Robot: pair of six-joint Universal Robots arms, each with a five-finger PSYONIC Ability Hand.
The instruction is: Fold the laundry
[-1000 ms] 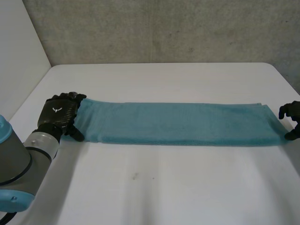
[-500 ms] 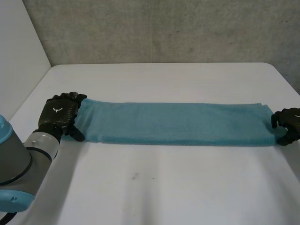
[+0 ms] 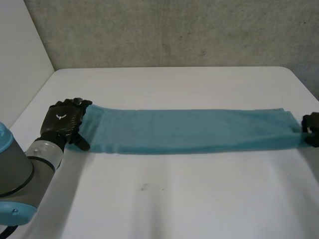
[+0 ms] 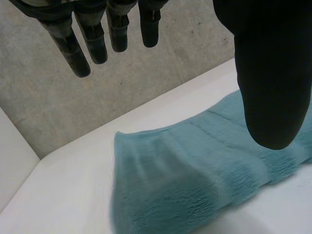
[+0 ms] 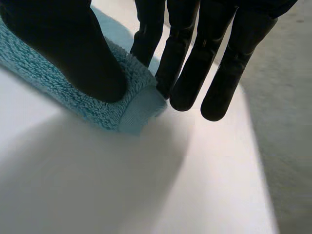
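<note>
Right hand (image 5: pixel 73 48): thumb pressed on top and fingers (image 5: pixel 187 73) against the end, pinching one end corner of the long teal terry towel (image 3: pixel 194 130). Left hand (image 3: pixel 62 121): fingers straight, thumb spread, nothing gripped, sitting at the towel's opposite end. Towel lies as a flat strip across the smooth white table (image 3: pixel 174 199). Rough grey concrete wall (image 3: pixel 174 30) behind; white panel (image 3: pixel 20 59) at left.

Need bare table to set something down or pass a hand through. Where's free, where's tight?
Free: the table strip between the towel's near edge and the table's near edge, and the strip between its far edge and the wall. Crowded: the towel's short ends, left hand at one, right hand pinching the other.
</note>
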